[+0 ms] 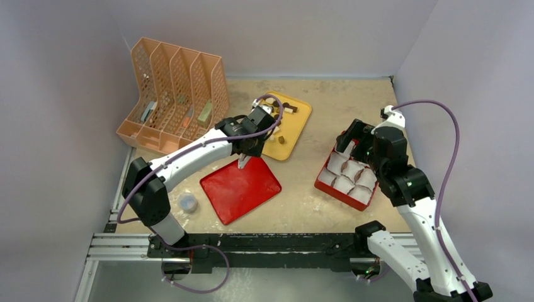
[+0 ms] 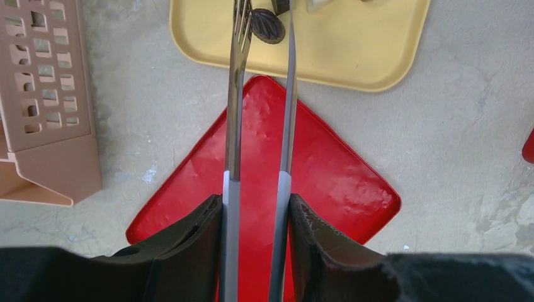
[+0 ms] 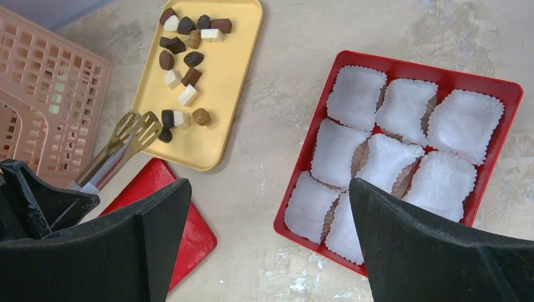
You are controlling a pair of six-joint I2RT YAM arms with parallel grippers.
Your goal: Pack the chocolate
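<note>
Several small pieces of chocolate (image 3: pixel 182 63), dark brown, tan and white, lie on the yellow tray (image 1: pixel 296 123). My left gripper (image 2: pixel 256 207) is shut on the grey handles of metal tongs (image 2: pixel 234 126). The tongs reach over the red lid (image 2: pixel 340 170) to the tray's near edge. A dark brown ribbed chocolate (image 2: pixel 267 25) sits between the tong tips, which stand a little apart. My right gripper (image 3: pixel 269 189) hangs open and holds nothing, above bare table beside the red box (image 3: pixel 497 88). White paper cups (image 3: pixel 356 97) line that box, and no chocolate shows in them.
An orange slotted file rack (image 1: pixel 173 94) stands at the back left, close to the left arm. A small clear round cup (image 1: pixel 187 202) lies near the left arm's base. The red lid (image 1: pixel 242 189) lies flat in the middle of the table. Grey walls close in three sides.
</note>
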